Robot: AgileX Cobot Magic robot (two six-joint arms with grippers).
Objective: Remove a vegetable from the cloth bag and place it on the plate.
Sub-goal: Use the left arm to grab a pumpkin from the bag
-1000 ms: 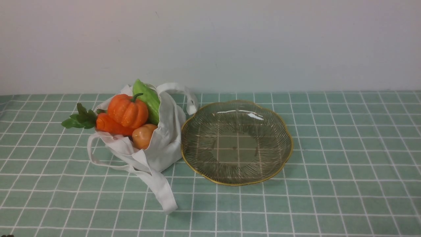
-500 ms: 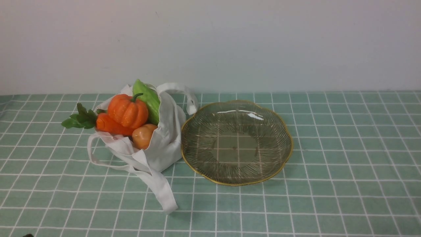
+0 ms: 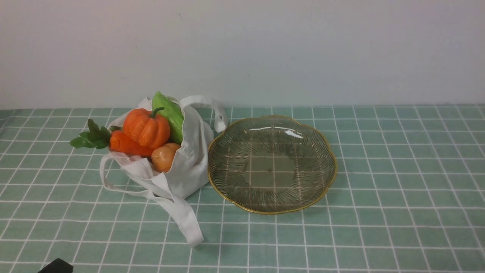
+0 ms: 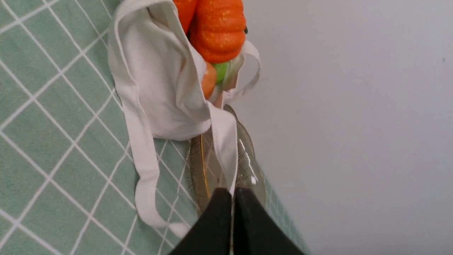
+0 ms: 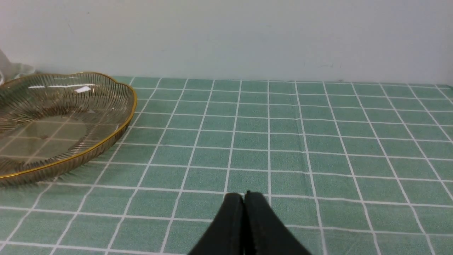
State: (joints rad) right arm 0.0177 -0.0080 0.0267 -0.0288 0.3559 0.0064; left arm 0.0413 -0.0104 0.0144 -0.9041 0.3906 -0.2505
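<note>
The orange ribbed pumpkin (image 3: 146, 128) with a dark green stem sits on top in the white cloth bag (image 3: 185, 167), left of the clear gold-rimmed plate (image 3: 231, 199), which is empty. The pumpkin (image 4: 217, 30) and bag (image 4: 155, 81) also show in the left wrist view, with the plate (image 4: 198, 166) behind. My left gripper (image 4: 232, 193) is shut and empty, well short of the bag; in the front view only its black tip (image 3: 57, 266) shows at the bottom left edge. My right gripper (image 5: 244, 196) is shut and empty above the cloth, right of the plate (image 5: 116, 136).
In the bag lie a carrot (image 3: 127, 145) with green leaves sticking out left, a tan potato (image 3: 163, 157) and a green vegetable (image 3: 170, 113). A long strap (image 3: 182, 218) trails forward over the green checked tablecloth (image 3: 379, 189). A white wall stands behind.
The left gripper's tip has come further into the front view at the bottom left. The bag, vegetables and plate have not moved.
</note>
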